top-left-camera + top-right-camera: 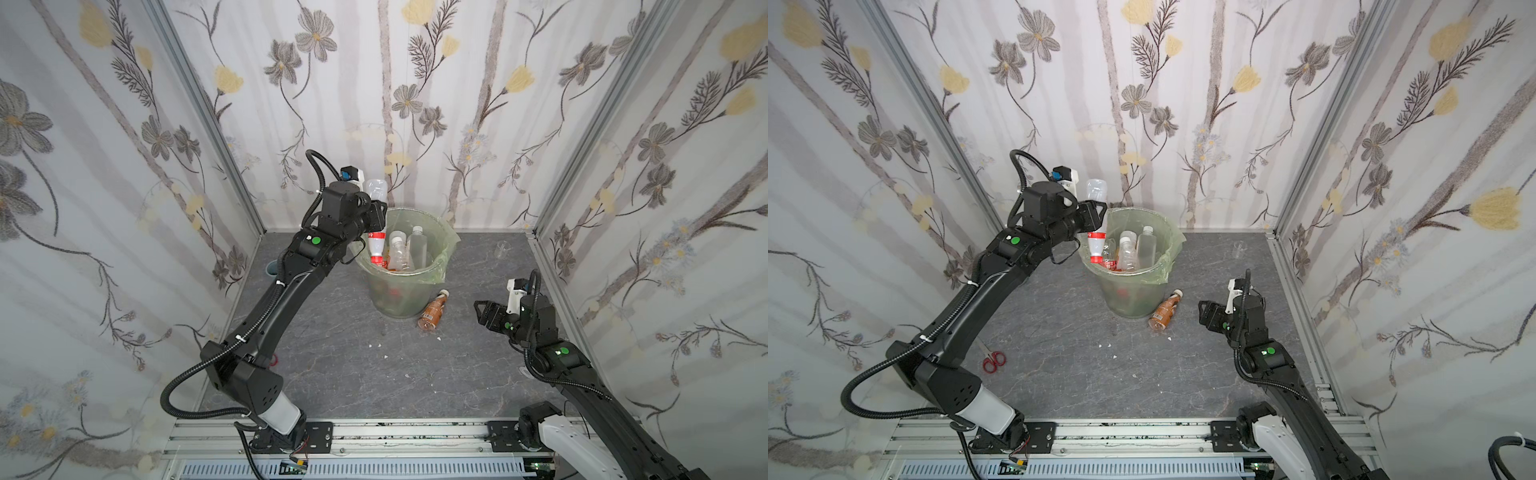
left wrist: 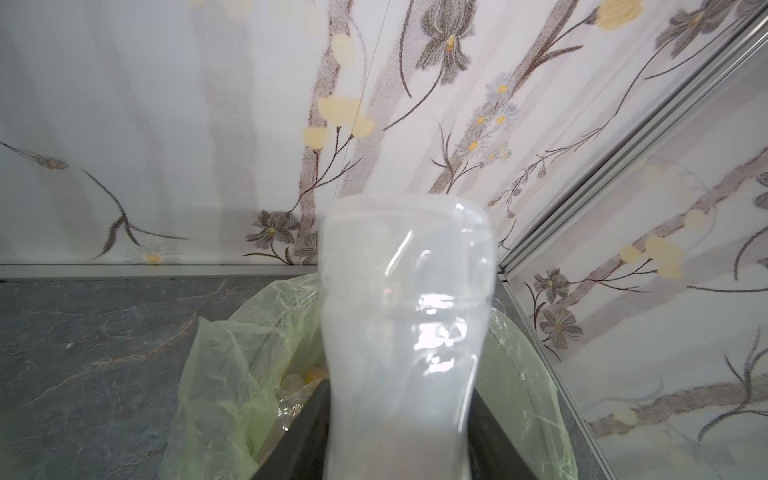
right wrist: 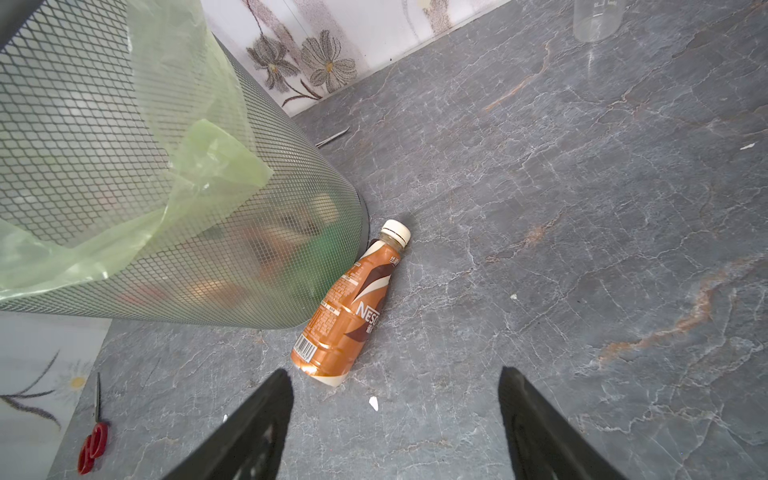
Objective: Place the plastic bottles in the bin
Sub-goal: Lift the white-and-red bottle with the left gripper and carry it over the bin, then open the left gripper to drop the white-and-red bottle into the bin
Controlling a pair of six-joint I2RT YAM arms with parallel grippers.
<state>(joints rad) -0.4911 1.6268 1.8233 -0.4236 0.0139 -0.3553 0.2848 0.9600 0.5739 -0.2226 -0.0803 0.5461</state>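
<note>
Left gripper [image 1: 377,218]: clamped tight on clear bottle [image 1: 376,190], gripped round the waist, base up, red cap and label below the jaws.
Bin [image 1: 399,295]: under and just ahead of left gripper; green bag folded over rim; held bottle's cap at the rim on the gripper's side. Whether cap touches rim: cannot tell.
Bottles in bin [image 1: 400,249]: several, clear and frosted, standing beyond the held bottle's cap.
Right gripper [image 1: 478,313]: jaws parted about half, nothing between them, low over the floor, well apart from left gripper.
Coffee bottle [image 3: 349,311]: lying on the floor just ahead of right gripper's fingers [image 3: 266,407], base toward them, white cap away, side against the foot of the bin.
Beaker [image 1: 501,249]: upright, far beyond right gripper.
Scissors [image 1: 994,359]: red-handled, on the floor beside left arm.
</note>
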